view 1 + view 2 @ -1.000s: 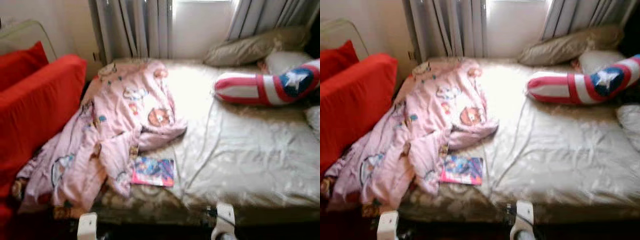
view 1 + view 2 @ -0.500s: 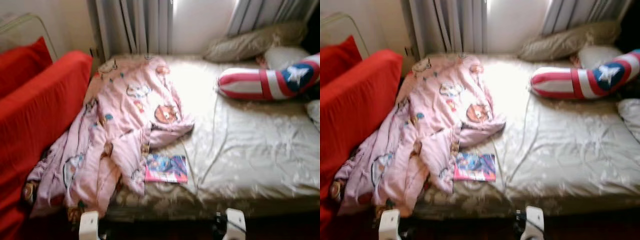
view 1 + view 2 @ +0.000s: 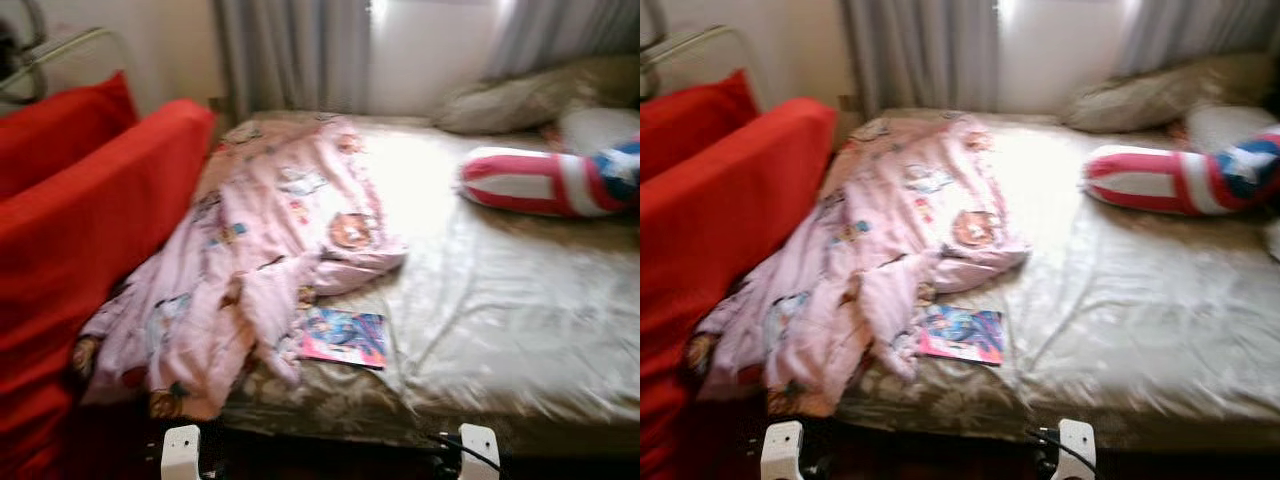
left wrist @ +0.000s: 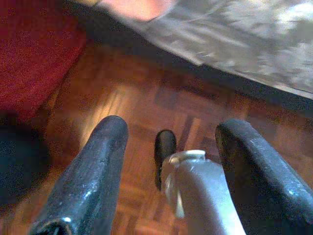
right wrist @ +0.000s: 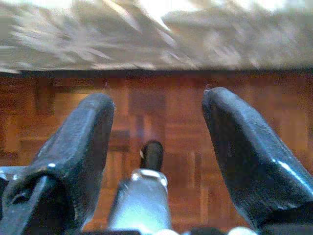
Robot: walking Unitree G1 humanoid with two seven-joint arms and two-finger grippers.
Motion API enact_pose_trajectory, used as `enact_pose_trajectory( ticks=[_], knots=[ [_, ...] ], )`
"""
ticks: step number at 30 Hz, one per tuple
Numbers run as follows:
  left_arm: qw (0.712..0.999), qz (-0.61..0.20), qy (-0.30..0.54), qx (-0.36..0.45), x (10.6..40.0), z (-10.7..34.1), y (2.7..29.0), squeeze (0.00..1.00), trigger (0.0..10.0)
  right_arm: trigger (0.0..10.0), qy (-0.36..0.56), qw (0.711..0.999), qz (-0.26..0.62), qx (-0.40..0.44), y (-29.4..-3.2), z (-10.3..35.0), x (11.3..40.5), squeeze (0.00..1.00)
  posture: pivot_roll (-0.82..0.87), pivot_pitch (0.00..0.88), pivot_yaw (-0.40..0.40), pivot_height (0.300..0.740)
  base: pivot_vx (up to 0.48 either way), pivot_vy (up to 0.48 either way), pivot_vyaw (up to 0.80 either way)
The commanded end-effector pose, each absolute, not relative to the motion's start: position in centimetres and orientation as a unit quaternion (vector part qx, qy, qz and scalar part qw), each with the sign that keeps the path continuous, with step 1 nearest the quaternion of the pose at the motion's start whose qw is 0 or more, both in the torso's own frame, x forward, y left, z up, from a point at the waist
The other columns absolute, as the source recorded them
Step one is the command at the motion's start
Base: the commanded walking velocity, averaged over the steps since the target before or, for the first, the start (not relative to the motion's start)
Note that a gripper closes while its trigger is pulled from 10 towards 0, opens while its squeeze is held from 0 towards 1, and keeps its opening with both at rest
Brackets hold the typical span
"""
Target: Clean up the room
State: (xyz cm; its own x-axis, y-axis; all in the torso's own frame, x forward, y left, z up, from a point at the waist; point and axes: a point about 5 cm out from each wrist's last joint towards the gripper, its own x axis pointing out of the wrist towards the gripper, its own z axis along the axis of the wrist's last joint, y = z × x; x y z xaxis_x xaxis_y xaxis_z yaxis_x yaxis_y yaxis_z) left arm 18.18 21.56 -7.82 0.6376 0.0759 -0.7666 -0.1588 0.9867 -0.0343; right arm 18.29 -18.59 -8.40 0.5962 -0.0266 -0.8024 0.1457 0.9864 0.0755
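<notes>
While both arms hang low by the bed's near edge, the scene runs from a red sofa (image 3: 90,210) on the left, pressed against the bed (image 3: 520,330). A pink cartoon-print blanket (image 3: 250,260) lies crumpled over the bed's left side, its lower end spilling off the near corner beside the sofa. Just right of the blanket's edge, a colourful book (image 3: 345,337) lies flat on the pale sheet near the bed's front edge. Farther right, by the head of the bed, a red, white and blue striped pillow (image 3: 545,182) rests below a beige pillow (image 3: 510,100) near the curtains (image 3: 295,55). The left hand (image 4: 168,147) hangs released, fingers spread, over the wooden parquet floor (image 4: 146,103). The right hand (image 5: 159,132) likewise hangs released above the floor beside the bed.
</notes>
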Motion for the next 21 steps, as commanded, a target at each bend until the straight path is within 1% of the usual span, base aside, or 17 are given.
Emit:
enact_pose_trajectory(
  ticks=[1, 4, 8, 16, 21],
  knots=[
    [0.901, 0.065, 0.426, -0.05, 18.0, -7.9, 21.6, 0.0, 10.0, 10.0, 0.444, 0.892, -0.042, 0.072, -18.3, -8.3, 18.5, 0.0, 0.0, 0.0, -0.016, 0.74, 0.259, 0.0, 0.8],
    [0.901, 0.066, 0.426, -0.051, 18.0, -7.9, 21.7, 0.0, 10.0, 10.0, 0.443, 0.891, -0.046, 0.082, -18.5, -8.4, 18.3, 0.0, 0.0, 0.0, -0.017, 0.74, 0.259, 0.0, 0.55],
    [0.901, 0.064, 0.427, -0.049, 17.9, -7.9, 21.7, 0.0, 10.0, 10.0, 0.445, 0.891, -0.054, 0.078, -19.8, -8.6, 17.4, 0.0, 0.0, 0.0, -0.016, 0.74, 0.254, 0.0, 0.0],
    [0.904, 0.063, 0.421, -0.041, 18.1, -7.8, 21.9, 0.0, 10.0, 10.0, 0.435, 0.894, -0.059, 0.084, -20.4, -8.5, 17.1, 0.0, 0.0, 0.0, -0.011, 0.74, 0.0, 0.0, 0.0],
    [0.91, 0.069, 0.407, -0.05, 18.6, -7.4, 22.4, 0.0, 10.0, 10.0, 0.411, 0.906, -0.049, 0.087, -20.8, -8.0, 17.9, 0.0, 0.0, 0.0, -0.014, 0.74, 0.0, 0.0, 0.0]
  ],
)
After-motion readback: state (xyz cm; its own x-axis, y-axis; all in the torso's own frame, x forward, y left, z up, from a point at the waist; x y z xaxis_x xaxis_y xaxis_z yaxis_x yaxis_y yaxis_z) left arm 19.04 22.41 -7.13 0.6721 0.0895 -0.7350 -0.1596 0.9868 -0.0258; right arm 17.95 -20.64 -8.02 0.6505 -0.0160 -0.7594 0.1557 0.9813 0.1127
